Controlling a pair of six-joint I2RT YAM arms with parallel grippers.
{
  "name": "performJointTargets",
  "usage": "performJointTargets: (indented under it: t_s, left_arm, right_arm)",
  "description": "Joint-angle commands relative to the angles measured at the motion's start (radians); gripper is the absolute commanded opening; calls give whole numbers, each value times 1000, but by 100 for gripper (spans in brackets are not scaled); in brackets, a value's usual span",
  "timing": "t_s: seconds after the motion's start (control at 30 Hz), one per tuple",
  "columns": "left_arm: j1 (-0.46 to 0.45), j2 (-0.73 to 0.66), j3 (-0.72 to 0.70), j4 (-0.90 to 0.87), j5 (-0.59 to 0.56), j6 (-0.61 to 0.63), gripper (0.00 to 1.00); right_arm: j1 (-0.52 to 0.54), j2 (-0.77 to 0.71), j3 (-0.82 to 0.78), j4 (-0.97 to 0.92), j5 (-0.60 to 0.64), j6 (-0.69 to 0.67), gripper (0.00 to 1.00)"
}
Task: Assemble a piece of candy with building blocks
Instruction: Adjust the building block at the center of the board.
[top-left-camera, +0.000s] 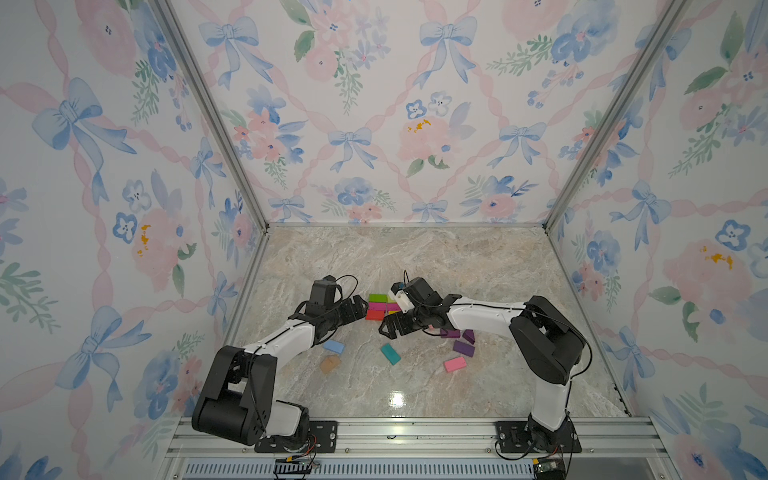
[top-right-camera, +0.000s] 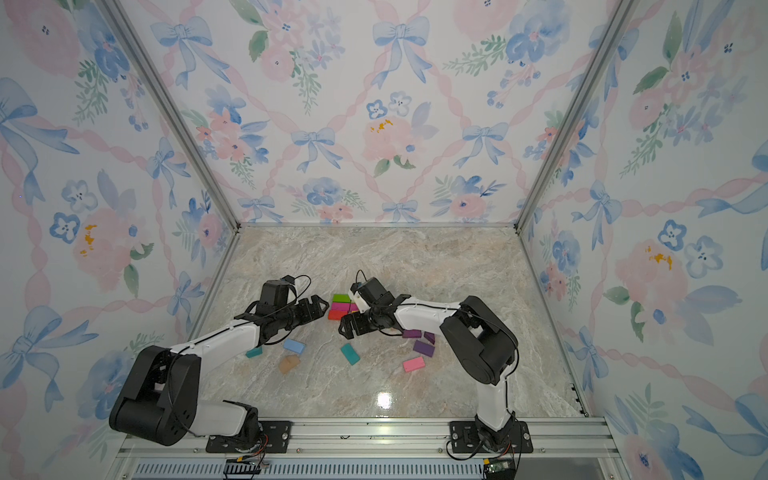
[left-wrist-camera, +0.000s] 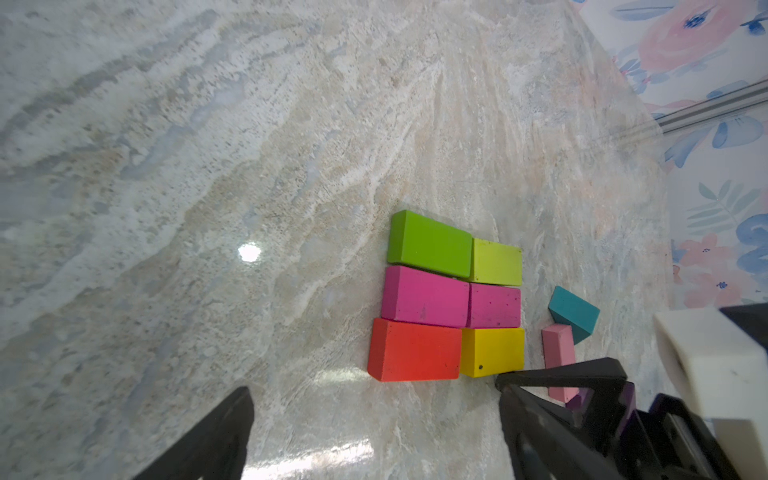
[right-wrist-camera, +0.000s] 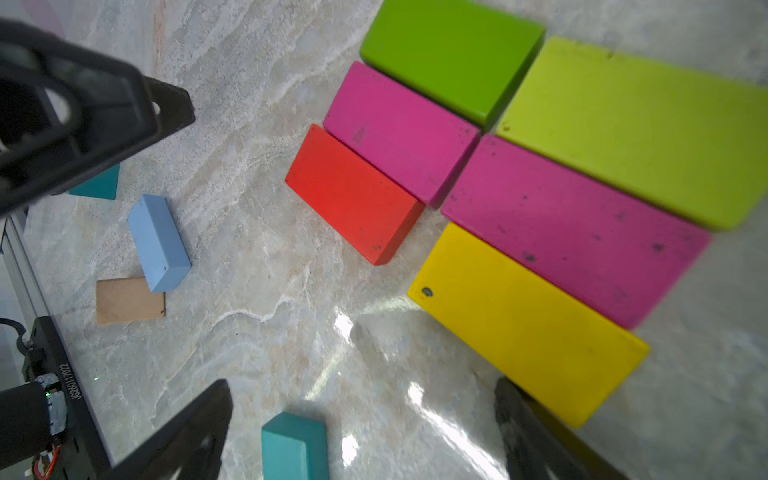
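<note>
Hovering the left gripper (top-left-camera: 362, 306) released and empty, with light blue block (top-left-camera: 333, 346) and tan block (top-left-camera: 329, 364) lying behind it and the six-block candy body (left-wrist-camera: 449, 299) flat on the bench (top-left-camera: 415, 257) just ahead. Hovering the right gripper (top-left-camera: 385, 325) released too, just beside that body's yellow block (right-wrist-camera: 528, 324). Judging the body finished, leaving the wrapper ends: teal block (top-left-camera: 390, 353), purple blocks (top-left-camera: 463, 348) and pink block (top-left-camera: 456, 364) waiting near or behind the right gripper.

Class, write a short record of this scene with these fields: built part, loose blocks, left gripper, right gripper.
built part: six blocks touching, two by three: green block, lime block, magenta blocks, red block, yellow block
loose blocks: light blue block, tan block, teal block, pink block, purple blocks, apart on the table
left gripper: open, empty, near the grid
right gripper: open, empty, near the grid
</note>
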Motion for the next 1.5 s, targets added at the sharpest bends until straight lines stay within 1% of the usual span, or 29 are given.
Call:
performJointTargets:
  t_s: [0.0, 0.37, 0.47, 0.57, 0.63, 0.73, 0.83, 0.9, 1.0, 1.13, 1.27, 1.37, 1.47]
  left_arm:
    - [12, -16, -18, -22, 15, 32, 95]
    - [23, -11, -20, -24, 19, 41, 95]
    - [30, -7, -17, -22, 19, 39, 95]
    - [34, 5, -2, -6, 18, 36, 95]
    - [34, 15, 1, 35, 15, 24, 96]
    - [34, 48, -6, 141, 30, -20, 96]
    - [34, 84, -61, 336, 52, -116, 96]
    - [27, 104, -107, 475, 38, -180, 97]
    - [9, 120, -142, 575, -14, -236, 98]
    - [-31, 142, -162, 651, -73, -287, 98]
    - [-70, 192, -186, 742, -137, -361, 98]
    - [-95, 233, -199, 807, -180, -404, 98]
    - [-112, 267, -194, 851, -200, -424, 98]
  right_arm:
    - [10, 32, 24, 16, -12, 18, 99]
    - [10, 44, 40, 37, -35, 34, 99]
    - [12, 7, 28, 38, -41, 40, 99]
    - [11, -62, 12, 19, -32, 36, 99]
    - [5, -116, -6, 2, -22, 31, 99]
    - [-19, -197, -40, -34, 0, 13, 99]
    - [-57, -262, -79, -73, 11, -5, 99]
    - [-87, -331, -109, -95, 10, -19, 99]
    - [-128, -390, -145, -118, 3, -39, 99]
    - [-167, -434, -167, -153, -6, -74, 99]
    - [-202, -455, -189, -153, -31, -86, 99]
    - [-214, -470, -191, -160, -43, -95, 99]
    - [-219, -491, -189, -176, -43, -111, 99]
